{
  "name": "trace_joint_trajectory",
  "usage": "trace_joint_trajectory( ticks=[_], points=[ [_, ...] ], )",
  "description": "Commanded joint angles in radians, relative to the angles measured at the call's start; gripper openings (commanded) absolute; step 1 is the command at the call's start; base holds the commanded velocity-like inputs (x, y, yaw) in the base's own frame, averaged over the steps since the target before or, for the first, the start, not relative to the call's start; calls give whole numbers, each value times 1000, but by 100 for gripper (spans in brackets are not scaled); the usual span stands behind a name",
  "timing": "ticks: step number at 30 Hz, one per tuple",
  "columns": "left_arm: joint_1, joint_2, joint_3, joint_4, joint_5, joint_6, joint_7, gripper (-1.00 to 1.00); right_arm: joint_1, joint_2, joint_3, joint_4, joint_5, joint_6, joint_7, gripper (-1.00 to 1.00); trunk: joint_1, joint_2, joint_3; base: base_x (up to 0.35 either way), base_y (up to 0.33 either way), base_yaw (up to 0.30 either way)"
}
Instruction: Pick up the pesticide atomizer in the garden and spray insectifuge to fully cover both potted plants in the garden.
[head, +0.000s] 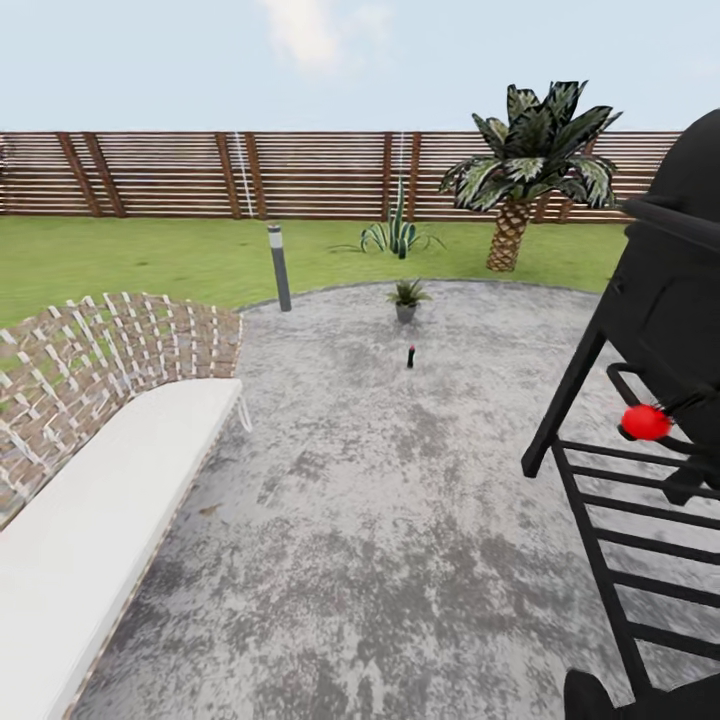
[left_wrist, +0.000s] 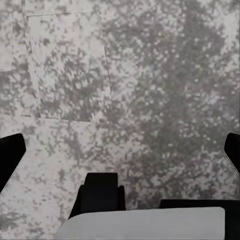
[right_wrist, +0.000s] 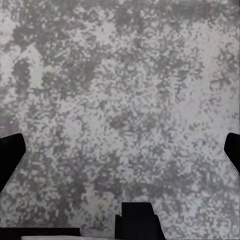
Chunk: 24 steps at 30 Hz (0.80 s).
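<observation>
The pesticide atomizer (head: 410, 357) is a tiny dark bottle standing upright on the grey mottled patio (head: 400, 500) of the garden, far ahead of me. Just beyond it sits a small potted plant (head: 406, 298) with spiky green leaves in a grey pot, near the patio's far edge. My left gripper (left_wrist: 120, 155) hangs open over bare paving, its black fingertips (left_wrist: 10, 155) wide apart with nothing between them. My right gripper (right_wrist: 120, 155) is likewise open above the paving, holding nothing.
A black grill (head: 650, 400) with a red knob stands close on the right. A wicker sofa (head: 100, 450) with a white cushion lies on the left. A grey bollard lamp (head: 279, 267), a striped agave (head: 398, 235), a palm (head: 525, 170) and the slatted fence (head: 200, 175) lie beyond.
</observation>
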Motion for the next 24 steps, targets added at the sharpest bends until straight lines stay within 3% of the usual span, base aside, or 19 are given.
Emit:
trace_joint_trajectory(
  ticks=[1, 7, 18, 24],
  points=[
    [0, 0, 1, 0, 2, 0, -1, 100, 0, 0, 0, 0, 0, -2, 1, 100, 0, 0, -1, 348, 0, 83],
    [0, 0, 4, 0, 2, 0, -2, 100, 0, 0, 0, 0, 0, -2, 1, 100, 0, 0, -2, 329, 80, 21],
    [0, 0, -1, 0, 2, 0, -1, 100, 0, 0, 0, 0, -1, -2, 1, 100, 0, 0, -2, 265, 222, 1],
    [0, 0, -4, 0, 1, 0, -1, 100, 0, 0, 0, 0, -1, -2, 1, 100, 0, 0, -2, 268, 56, 0]
  ],
)
